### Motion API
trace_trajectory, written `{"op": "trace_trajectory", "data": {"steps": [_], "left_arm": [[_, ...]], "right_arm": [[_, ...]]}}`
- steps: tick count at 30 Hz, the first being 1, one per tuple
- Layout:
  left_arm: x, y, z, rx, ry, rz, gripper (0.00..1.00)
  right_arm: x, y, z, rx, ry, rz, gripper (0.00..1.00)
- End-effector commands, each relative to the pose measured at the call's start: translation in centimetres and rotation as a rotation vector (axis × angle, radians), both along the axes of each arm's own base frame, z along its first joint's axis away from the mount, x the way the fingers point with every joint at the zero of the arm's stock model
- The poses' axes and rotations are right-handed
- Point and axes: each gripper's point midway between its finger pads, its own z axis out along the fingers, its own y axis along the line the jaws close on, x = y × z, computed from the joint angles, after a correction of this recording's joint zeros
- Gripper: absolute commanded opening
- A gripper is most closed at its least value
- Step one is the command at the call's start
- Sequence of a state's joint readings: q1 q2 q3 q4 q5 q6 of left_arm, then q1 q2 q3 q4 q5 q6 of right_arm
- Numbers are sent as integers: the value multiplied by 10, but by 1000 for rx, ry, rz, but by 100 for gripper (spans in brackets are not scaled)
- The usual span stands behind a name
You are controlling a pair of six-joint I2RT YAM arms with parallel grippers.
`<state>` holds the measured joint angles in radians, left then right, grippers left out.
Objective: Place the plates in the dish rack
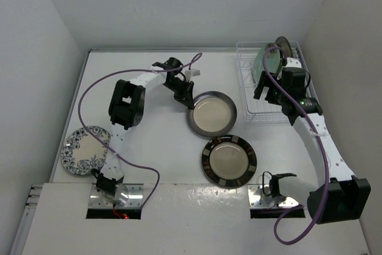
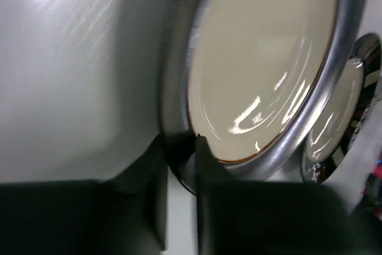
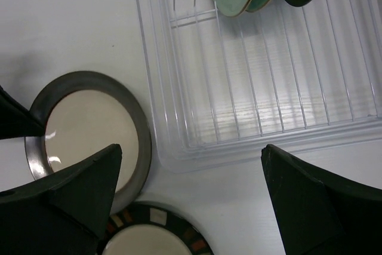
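Between the fingertips of the left claw sits the dark-grey rim of the cream plate; the jaws are pinched close on that edge with only a shallow bite, the plate lies flat on the table, and the black-banded plate is just beyond it. The right claw hangs wide apart and empty, the dish rack directly beneath it. So thin an edge-pinch may slip as the plate tilts up, dropping it onto its neighbour.
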<state>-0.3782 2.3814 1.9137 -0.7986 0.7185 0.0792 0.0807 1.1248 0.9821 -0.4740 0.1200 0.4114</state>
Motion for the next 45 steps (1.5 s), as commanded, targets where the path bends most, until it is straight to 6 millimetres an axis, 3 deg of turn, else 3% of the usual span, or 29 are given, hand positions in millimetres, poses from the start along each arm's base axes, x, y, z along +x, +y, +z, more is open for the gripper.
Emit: {"op": "trace_trajectory", "data": {"steps": [1,3,7,8,9,11,12,15,17,20,21,23,28,31,32,35,36,37,38,40,42,43,45], "left_arm": [[-8,0,-27,68,30,-10,0],[4,12,-27,64,29,32,0],[44,33,29,32,-136,80,0],[45,31,41,13,-167,64,0],[53,36,71,-6,-242,66,0],[53,30,106,-64,-333,10,0],[53,27,124,-96,-376,-11,0],[45,23,185,-207,-496,-73,0],[34,19,218,-271,-551,-110,0],[27,23,241,-326,-573,-124,0],[22,25,244,-361,-544,-126,0],[17,27,253,-396,-534,-128,0],[3,28,272,-489,-511,-162,0],[2,30,274,-506,-507,-165,0],[1,30,276,-517,-503,-172,0],[-7,27,281,-560,-475,-188,0],[-4,27,279,-560,-472,-187,0],[-2,30,279,-558,-463,-172,0],[0,31,281,-550,-475,-168,0],[8,34,274,-498,-483,-130,0],[21,39,269,-425,-515,-78,32],[26,44,267,-407,-522,-59,61],[32,51,265,-380,-531,-34,82]], "right_arm": [[11,0,15,-7,-57,-5,100],[11,2,12,1,-46,6,100],[15,28,2,32,-20,143,100],[14,37,0,37,-7,184,100],[15,54,-7,43,26,245,98],[21,72,-17,30,70,336,97],[15,95,-20,37,93,427,97],[21,122,-29,39,132,509,97],[30,127,-34,63,122,507,97],[43,137,-36,93,96,531,98],[48,139,-47,95,116,533,98],[53,149,-43,128,96,569,100],[62,167,-56,206,81,618,100],[77,183,-35,274,-56,665,97],[72,187,-35,314,-47,675,95],[73,205,-20,382,-117,729,60],[72,209,-17,387,-128,743,29],[71,210,-14,388,-135,749,14],[70,212,-13,388,-135,748,4],[71,206,-7,368,-158,726,0],[72,199,15,328,-230,715,0],[72,194,30,317,-268,713,0],[82,179,61,260,-343,689,0]]}}
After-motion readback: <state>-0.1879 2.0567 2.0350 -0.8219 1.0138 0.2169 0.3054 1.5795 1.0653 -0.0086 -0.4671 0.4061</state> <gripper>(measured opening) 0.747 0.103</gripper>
